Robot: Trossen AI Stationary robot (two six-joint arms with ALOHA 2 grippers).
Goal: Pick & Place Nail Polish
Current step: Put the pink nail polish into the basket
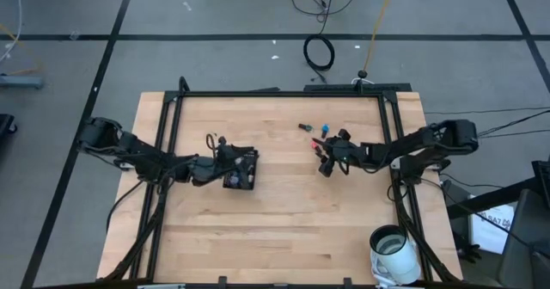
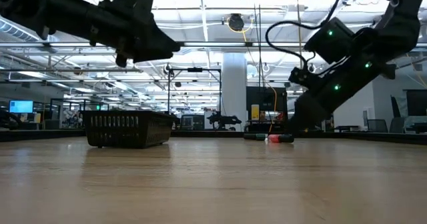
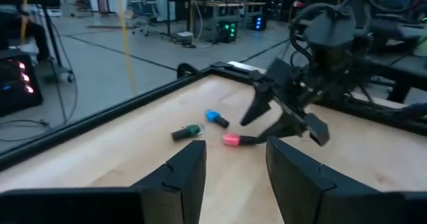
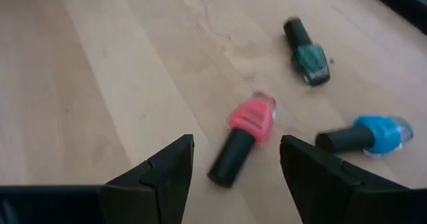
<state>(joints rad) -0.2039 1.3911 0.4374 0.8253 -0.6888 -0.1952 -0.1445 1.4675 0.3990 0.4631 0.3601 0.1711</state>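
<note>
You are lining the right pincer [image 4: 237,174] up, jaws standing wide and empty, over the red bottle [image 4: 244,139] lying on its side, cap toward the wrist. Straddle the dark cap squarely and keep clear of the blue bottle [image 4: 363,135] at its 3 o'clock and the teal bottle [image 4: 306,46] at 1 o'clock. The left pincer [image 3: 233,177] is hovering, jaws narrow and empty, by the black tray [image 1: 241,170]. The wooden desk [image 1: 284,220] is lying bare around them, a white bucket [image 1: 395,253] sitting at its 5 o'clock corner, cables trailing on the grey floor [image 1: 215,14].
</note>
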